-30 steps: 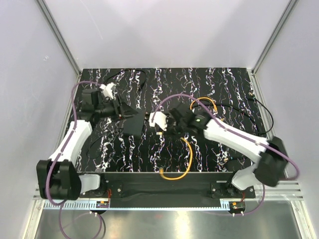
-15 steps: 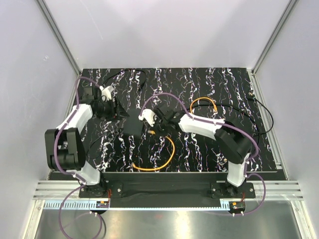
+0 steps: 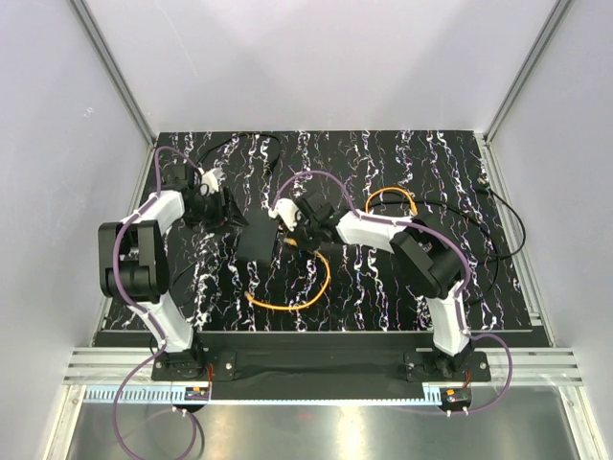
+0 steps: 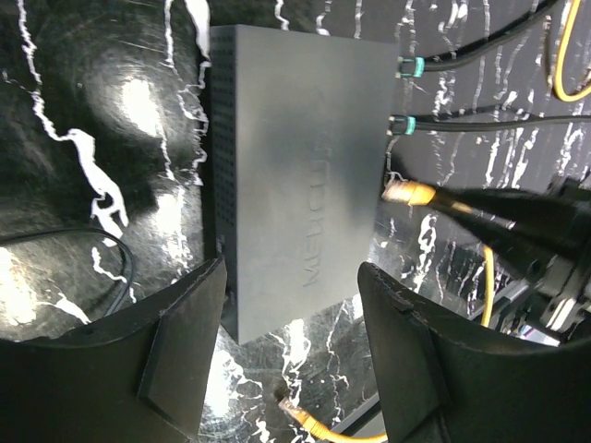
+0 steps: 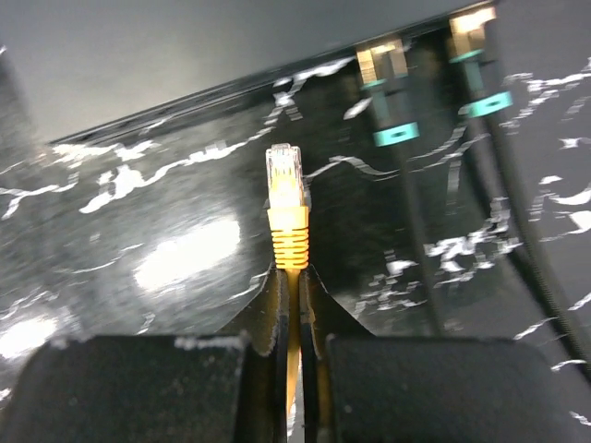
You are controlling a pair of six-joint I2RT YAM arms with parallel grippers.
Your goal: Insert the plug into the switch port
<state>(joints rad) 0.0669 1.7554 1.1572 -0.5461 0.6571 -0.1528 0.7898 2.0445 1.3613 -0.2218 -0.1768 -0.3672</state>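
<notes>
The switch, a flat matte-black box (image 3: pixel 255 243), lies on the marbled mat; it also shows in the left wrist view (image 4: pixel 295 175). My right gripper (image 3: pixel 291 241) is shut on the orange cable just behind the plug (image 5: pixel 285 177), its fingers (image 5: pixel 277 305) pinching the cable below the ribbed boot. The plug (image 4: pixel 404 192) points at the box's right edge and stands a short gap away from it. The port itself is too dark to make out. My left gripper (image 4: pixel 291 369) is open and empty, its fingers either side of the box's near corner without touching it.
Two black cables with teal-banded plugs (image 4: pixel 406 66) (image 5: pixel 383 65) sit in the same edge of the box, beside the orange plug. The orange cable loops on the mat (image 3: pixel 306 292); its other end (image 4: pixel 300 417) lies below the left gripper. Thin black cables trail at back and right (image 3: pixel 508 220).
My right arm has swung left, carrying the plug up to the box's right edge and dragging the orange loop along. My left arm has come down a little, staying at the left.
</notes>
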